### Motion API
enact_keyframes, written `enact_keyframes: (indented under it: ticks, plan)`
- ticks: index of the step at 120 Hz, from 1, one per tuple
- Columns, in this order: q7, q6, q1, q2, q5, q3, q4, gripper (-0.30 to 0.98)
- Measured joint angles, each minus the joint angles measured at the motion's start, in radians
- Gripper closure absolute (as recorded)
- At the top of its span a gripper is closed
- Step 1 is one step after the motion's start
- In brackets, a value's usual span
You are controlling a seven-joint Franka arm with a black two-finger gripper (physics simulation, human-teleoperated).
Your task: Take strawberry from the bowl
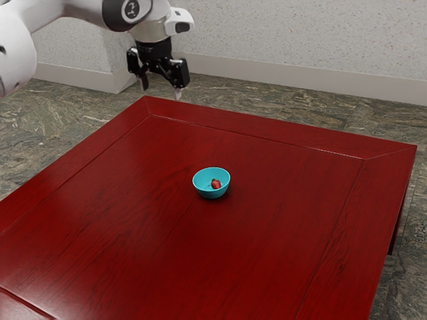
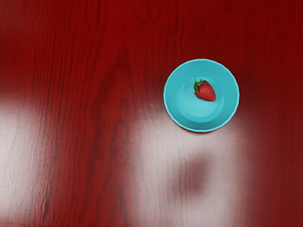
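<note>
Red wooden table [image 1: 133, 233], one, spreading across the exterior view's centre and foreground; speckled pale wall [image 1: 280, 43] rising behind it. Bowl [image 1: 201, 189], turquoise, round, one, standing upright near the middle of the frame. Strawberry [image 2: 205, 91], red with green leaves, one, lying inside the bowl on its bottom. Gripper [image 1: 161, 87], black, one: I am holding it at the upper left, pointing downward, its jaws standing spread, pinching nothing.

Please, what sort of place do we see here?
Probably a plain indoor room: a red wooden table stands on a stone-patterned floor, with a speckled wall and pale baseboard behind.
</note>
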Motion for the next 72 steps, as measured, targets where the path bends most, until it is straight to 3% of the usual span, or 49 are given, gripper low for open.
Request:
enact_keyframes:
  ticks: [19,37,52,72]
  plan:
    - [-0.021,0.002,-0.001,0.015,0.001,-0.002,-0.017,0.00]
    - [-0.037,0.034,-0.008,0.126,-0.023,-0.007,-0.051,0.00]
    - [-0.050,0.122,-0.009,0.159,-0.073,-0.006,-0.155,0.13]
    - [-0.064,0.317,-0.009,0.170,-0.090,-0.006,-0.274,0.26]
